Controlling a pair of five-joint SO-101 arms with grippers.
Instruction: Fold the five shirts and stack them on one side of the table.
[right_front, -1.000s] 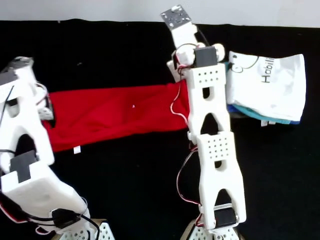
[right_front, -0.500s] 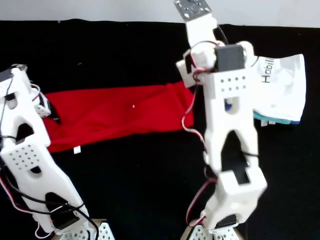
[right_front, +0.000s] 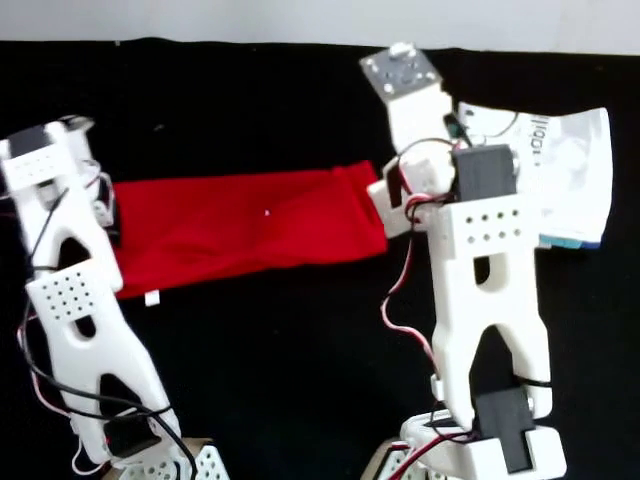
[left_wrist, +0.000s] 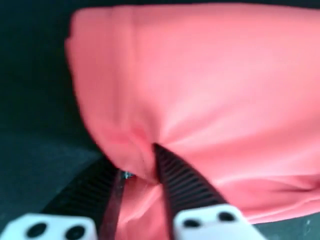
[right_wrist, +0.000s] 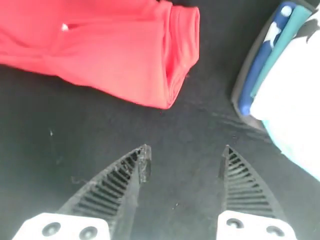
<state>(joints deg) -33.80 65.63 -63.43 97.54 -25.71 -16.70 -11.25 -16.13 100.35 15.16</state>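
1. At the far left of the table, the left gripper is seen closed down on cloth: a bunched fold of the red shirt is pinched between its two ribbed fingers, at the shirt's left end
2. The red shirt is laid out as a long, narrow band on the black table, with its long axis running from left to right. One end is held at the left arm and the other end is found near the middle of the table
3. The right gripper is held wide open with nothing in it, above bare black table. The shirt's rolled right end lies just ahead of its fingertips, near but not touched
4. At the far right, a stack of folded shirts is seen, white on top with blue and teal edges below, well apart from the left gripper and close beside the right arm
5. The coming move is judged to turn on the held left end: it is in the left gripper, and the stack lies further along the same line
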